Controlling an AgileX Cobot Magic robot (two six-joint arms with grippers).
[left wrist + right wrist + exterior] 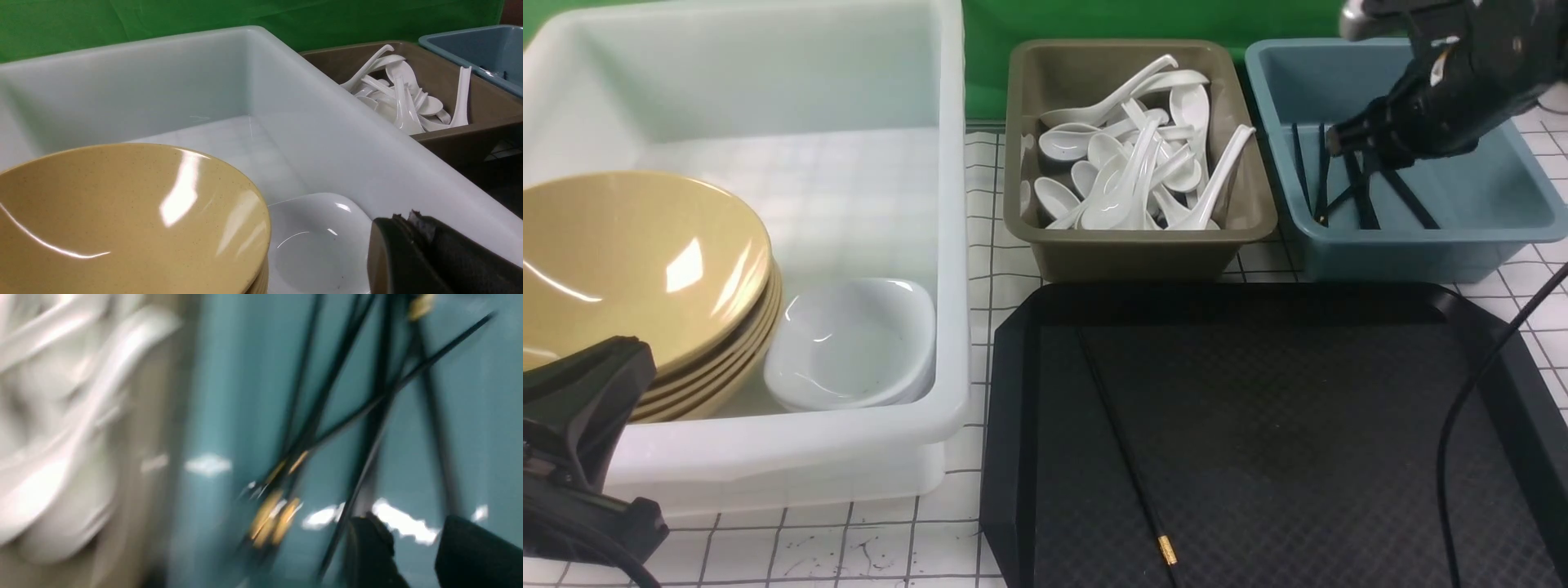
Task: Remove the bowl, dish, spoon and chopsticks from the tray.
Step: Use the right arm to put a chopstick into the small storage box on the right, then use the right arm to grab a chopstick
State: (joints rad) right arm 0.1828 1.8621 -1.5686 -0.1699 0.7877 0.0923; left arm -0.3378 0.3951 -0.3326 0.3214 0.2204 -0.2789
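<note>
- Over the blue bin [1405, 253], the right gripper [412, 528] is being held parted (nothing gripped).
- Far left of it, the left gripper [404, 220] is being held closed, empty.

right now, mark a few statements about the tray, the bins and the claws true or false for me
1. A long thin black chopstick lies on the large black rectangular plastic tray. True.
2. The white soup spoons are piled in the blue plastic bin. False: they fill the olive plastic bin.
3. The stacked mustard-yellow round bowls sit beside a small white dish in the white plastic tub. True.
4. The right claw hangs over the tray. False: it is open above the blue bin.
5. The left claw is wide open. False: it is shut.
</note>
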